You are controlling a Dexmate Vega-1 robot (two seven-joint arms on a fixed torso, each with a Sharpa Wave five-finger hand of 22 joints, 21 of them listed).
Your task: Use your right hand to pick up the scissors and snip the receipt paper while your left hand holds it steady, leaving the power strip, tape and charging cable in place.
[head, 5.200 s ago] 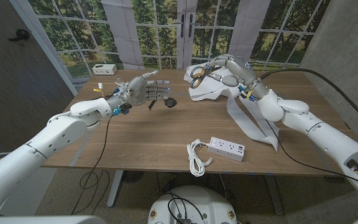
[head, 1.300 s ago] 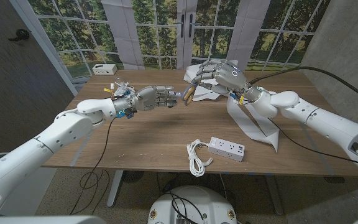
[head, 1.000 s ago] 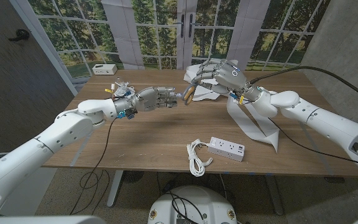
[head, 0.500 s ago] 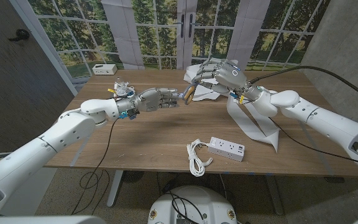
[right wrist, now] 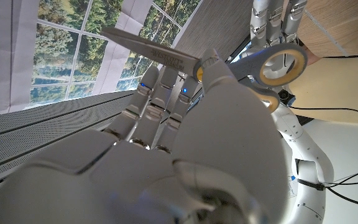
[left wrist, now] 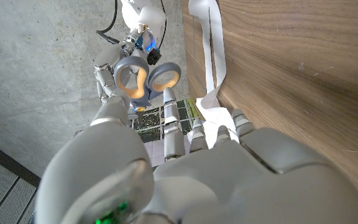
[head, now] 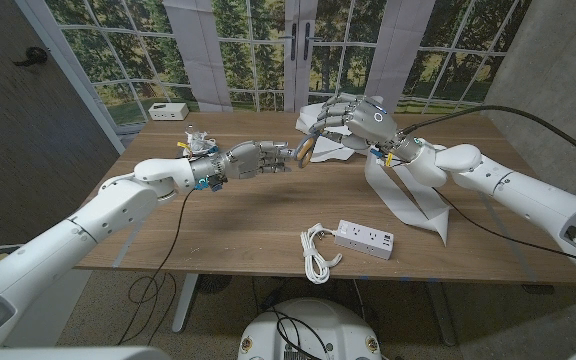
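- wooden table (head: 238, 225) – both arms reach in over its far half, fingertips of the two hands nearly meet above it.
- receipt paper (head: 400, 195) – white crumpled heap under and behind the right hand's fingers, a long strip trailing from it toward the near right edge of the table; in the left wrist view the strip (left wrist: 211, 43) runs just past the left fingertips, contact not clear.
- right hand (head: 353, 120) – fingers curled around the scissors, handles sticking out on the side facing the left fingertips.
- left hand (head: 253, 157) – stretched toward the right hand, fingers (left wrist: 194, 127) straight and close together, holding nothing (tips just short of the scissor handles).
- scissors (head: 308, 148) – grey with yellow-lined loops, held up off the table; in the right wrist view the blades (right wrist: 151, 50) lie across the right fingers, blades together.
- power strip (head: 364, 239) – white, near edge, well apart from both sets of fingers.
- charging cable (head: 316, 252) – white coil just beside the strip.
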